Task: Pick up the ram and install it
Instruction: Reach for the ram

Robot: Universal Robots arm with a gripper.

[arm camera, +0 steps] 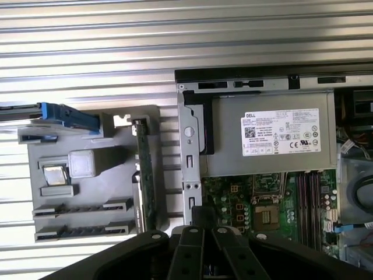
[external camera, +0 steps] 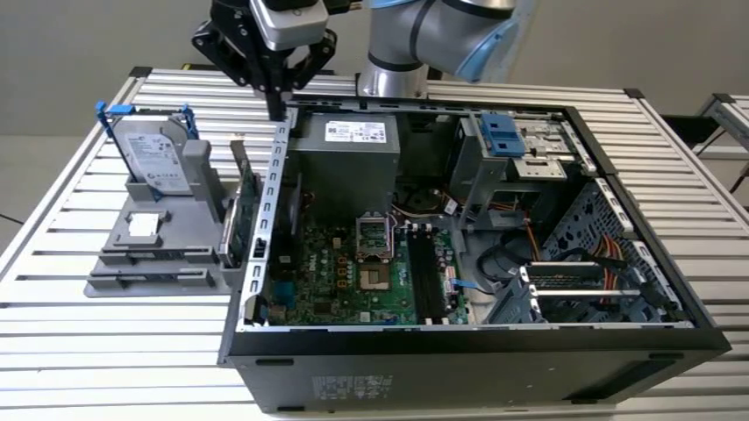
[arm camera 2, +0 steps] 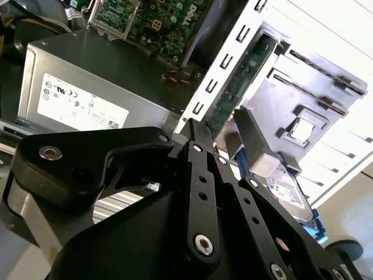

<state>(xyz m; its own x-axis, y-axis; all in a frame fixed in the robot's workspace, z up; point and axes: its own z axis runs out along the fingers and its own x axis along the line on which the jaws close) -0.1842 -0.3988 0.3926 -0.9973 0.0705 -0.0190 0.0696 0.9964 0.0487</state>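
The black metal claw point(arm camera 2: 192, 125) is nearest, its fingers pressed together and empty, above the rear corner of the computer case point(external camera: 468, 360). The ram point(arm camera: 144, 166), apparently the pair of thin dark sticks, stands on edge in the grey plastic holder point(arm camera: 108, 181), in the two parallel slots. Picking seems not begun; so slim an edge calls for opened, aligned fingers.

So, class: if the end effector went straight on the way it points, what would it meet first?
Probably the computer case's side wall, next to the power supply; the end effector hangs just over its edge, though depth is unclear.
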